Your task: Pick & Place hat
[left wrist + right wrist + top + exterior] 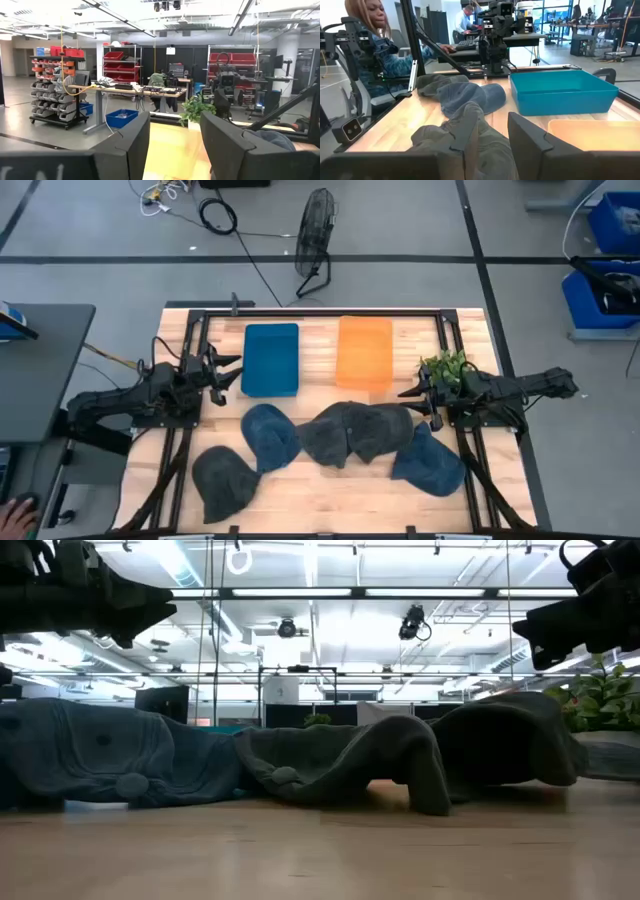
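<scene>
Both sets of my fingers fill the bottom of the wrist views, so I start there. My left gripper [228,370] hangs above the table's left side, level with the blue tray [271,358], pointing toward it; its fingers [131,145] stand parted with a clear gap and hold nothing. My right gripper [412,393] hovers at the right side, just beside the small green plant [447,366], pointing inward toward the hats; its fingers [527,135] are also parted, a narrower gap, with nothing between them.

Below and ahead of the right gripper lies a dark grey hat [375,430], which overlaps a second grey hat [328,437] toward the middle of the wooden table [320,490]. A blue hat [269,435] touches that pile on its left, and another grey hat [222,480] lies near the front left edge. On the right, a blue hat [430,462] rests just under the right arm. All five are flat on the wood, none in a tray.

Farther back, the blue tray sits beside an orange tray [365,352], apart by a strip of bare wood. In the right wrist view I see a person in a patterned blue top seated past the table's far end.
</scene>
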